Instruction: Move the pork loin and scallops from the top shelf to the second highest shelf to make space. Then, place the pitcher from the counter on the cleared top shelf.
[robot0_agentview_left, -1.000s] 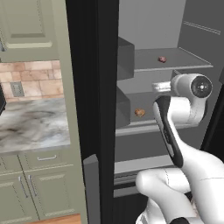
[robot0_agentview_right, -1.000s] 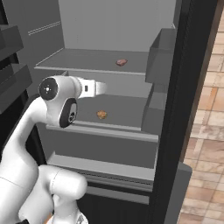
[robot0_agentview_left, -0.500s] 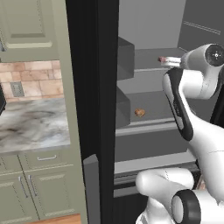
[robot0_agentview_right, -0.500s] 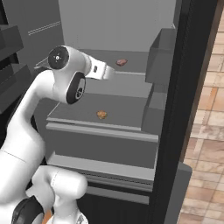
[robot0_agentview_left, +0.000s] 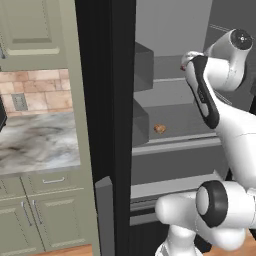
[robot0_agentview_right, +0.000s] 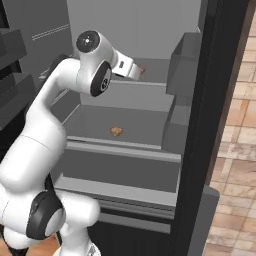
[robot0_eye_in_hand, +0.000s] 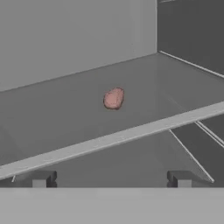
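A small pink pork loin (robot0_eye_in_hand: 113, 98) lies on the top shelf (robot0_eye_in_hand: 65, 118), back from its front edge. The gripper (robot0_eye_in_hand: 111, 179) hovers before that edge, fingers apart and empty. Best to advance level, straddle the meat, then close.

In the hand view the pork loin (robot0_eye_in_hand: 113, 98) lies at centre frame on the top shelf (robot0_eye_in_hand: 65, 113), behind its front edge; the claw (robot0_eye_in_hand: 111, 179) sits at the bottom, before that edge; in the left base view the scallops (robot0_agentview_left: 159, 129) lie at mid-frame on the second highest shelf (robot0_agentview_left: 170, 145), below the top shelf; the counter (robot0_agentview_left: 35, 142) lies at the left, beside the fridge door (robot0_agentview_left: 107, 125).
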